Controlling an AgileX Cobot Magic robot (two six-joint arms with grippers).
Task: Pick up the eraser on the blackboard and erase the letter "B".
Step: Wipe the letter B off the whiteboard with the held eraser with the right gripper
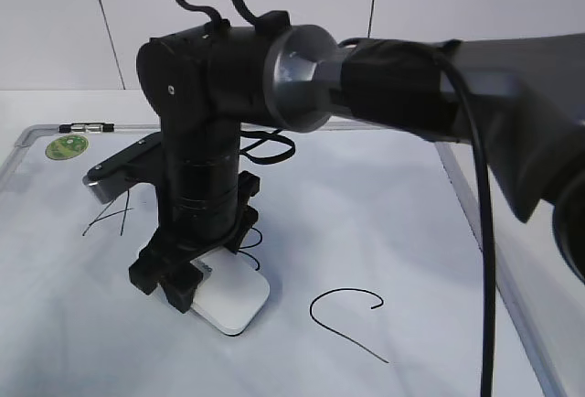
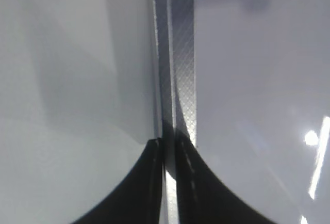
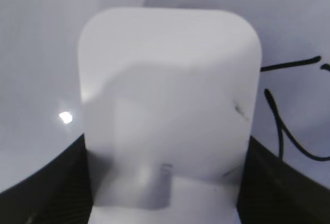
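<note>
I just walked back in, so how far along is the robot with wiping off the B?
Done: the right gripper is clamped on the eraser, which lies flat on the blackboard. In hand: it sits beside the letter "B", whose curved strokes still show behind the arm. Left: wiping them away. The left gripper is shut on the board's frame.

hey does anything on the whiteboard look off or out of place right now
Nothing stands out. The eraser lies flat on the blackboard between the right gripper's fingers, beside what shows of the letter "B". The "C" is intact, and the green sticker sits in the far corner.
</note>
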